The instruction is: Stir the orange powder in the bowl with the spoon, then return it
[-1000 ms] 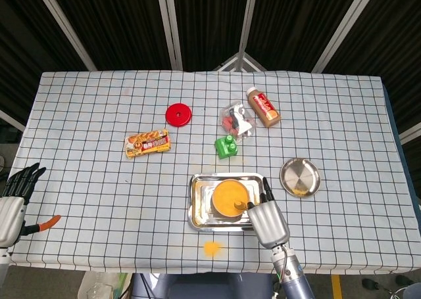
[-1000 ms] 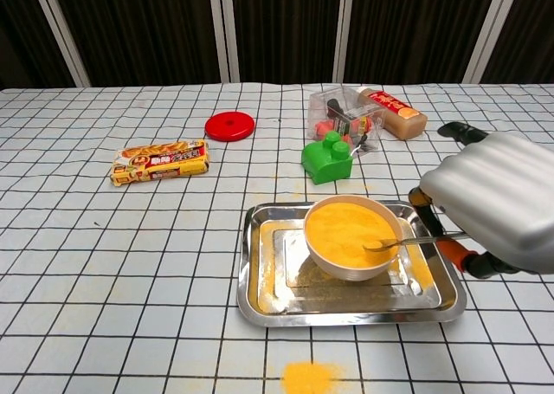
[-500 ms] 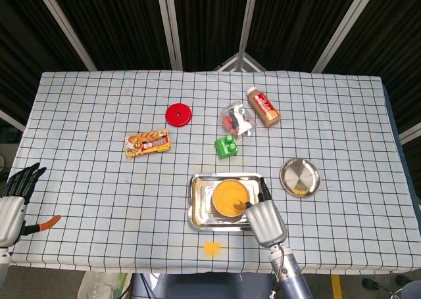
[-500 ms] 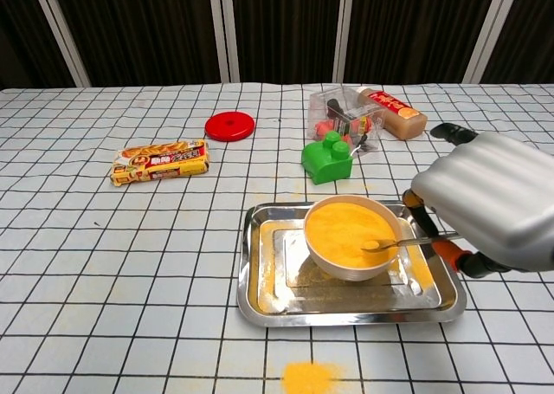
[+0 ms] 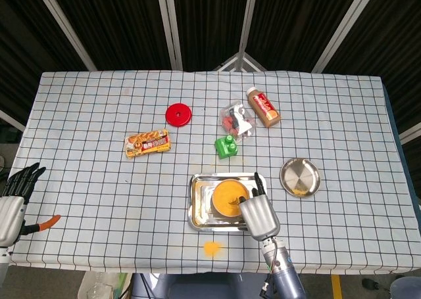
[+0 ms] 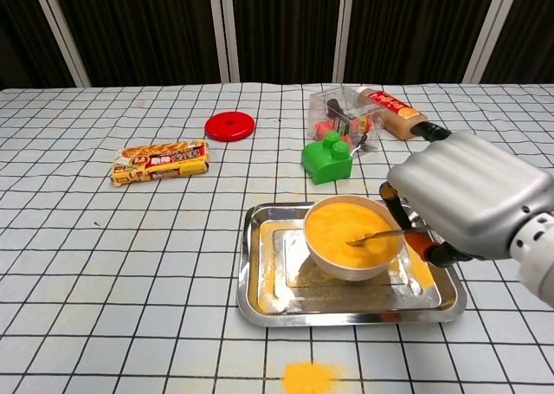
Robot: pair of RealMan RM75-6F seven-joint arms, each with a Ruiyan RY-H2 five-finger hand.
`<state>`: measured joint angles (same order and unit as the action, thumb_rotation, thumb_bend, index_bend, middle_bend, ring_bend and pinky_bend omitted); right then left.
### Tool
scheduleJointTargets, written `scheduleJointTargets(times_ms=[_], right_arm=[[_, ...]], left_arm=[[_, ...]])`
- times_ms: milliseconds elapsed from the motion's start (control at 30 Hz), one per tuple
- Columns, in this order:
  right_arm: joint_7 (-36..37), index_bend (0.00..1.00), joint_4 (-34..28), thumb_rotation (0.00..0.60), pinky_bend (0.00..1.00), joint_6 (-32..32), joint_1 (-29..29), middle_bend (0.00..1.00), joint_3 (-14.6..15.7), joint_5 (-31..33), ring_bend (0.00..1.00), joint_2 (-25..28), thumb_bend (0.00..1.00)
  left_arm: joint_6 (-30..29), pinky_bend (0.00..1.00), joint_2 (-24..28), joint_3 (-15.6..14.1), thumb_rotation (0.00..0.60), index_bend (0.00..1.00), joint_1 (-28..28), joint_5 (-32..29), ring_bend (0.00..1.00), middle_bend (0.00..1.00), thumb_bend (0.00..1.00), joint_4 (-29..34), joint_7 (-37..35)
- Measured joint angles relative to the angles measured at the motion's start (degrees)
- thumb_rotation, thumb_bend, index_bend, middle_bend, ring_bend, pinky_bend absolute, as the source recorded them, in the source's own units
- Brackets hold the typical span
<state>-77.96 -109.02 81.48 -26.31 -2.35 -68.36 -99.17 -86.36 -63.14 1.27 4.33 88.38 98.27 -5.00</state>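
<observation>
A white bowl (image 6: 353,236) full of orange powder (image 5: 227,197) stands in a steel tray (image 6: 260,290) at the table's near middle. My right hand (image 6: 467,199) holds a metal spoon (image 6: 379,235), its tip dipped in the powder at the bowl's right side. From the head view this right hand (image 5: 258,215) covers the bowl's right edge and the tray's near right corner. My left hand (image 5: 13,204) hangs at the table's near left edge, fingers spread, with nothing in it.
Spilled orange powder (image 6: 309,377) lies in front of the tray. Behind it are a green block (image 6: 329,162), a clear box (image 6: 344,119) and a brown bottle (image 6: 392,113). A red lid (image 6: 229,126) and snack packet (image 6: 160,163) lie left. A steel dish (image 5: 300,177) sits right.
My right hand has shifted left, over the tray's right side, carrying the spoon's tip further left through the powder. The left hand has stayed put.
</observation>
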Motion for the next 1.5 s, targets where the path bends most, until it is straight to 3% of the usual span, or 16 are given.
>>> scheduleJointTargets(times_ms=[333,967,1500], right_arm=[[2.11,0.91,1.54,0.6,0.0,0.06,-0.95,0.78,-2.14,-1.05,0.41,-0.89,0.76],[0.75,0.91,0.07,0.6,0.0,0.75,-1.82,0.78,-2.92,-1.16,0.41,-0.86,0.76],[4.05,0.91,4.65,0.6,0.0,0.69,-2.44,0.78,-4.77,-0.69,0.41,-2.74,0.76]], left_arm=[[0.06,0.0,0.02,0.0,0.6,0.03,0.01,-0.05,0.0,0.0,0.0,0.03,-0.05],[0.05,0.0,0.07,0.02,0.6,0.03,0.01,-0.03,0.0,0.0,0.0,0.17,-0.11],[0.26,0.0,0.15,-0.01,0.6,0.03,0.05,-0.14,0.0,0.0,0.0,0.22,-0.25]])
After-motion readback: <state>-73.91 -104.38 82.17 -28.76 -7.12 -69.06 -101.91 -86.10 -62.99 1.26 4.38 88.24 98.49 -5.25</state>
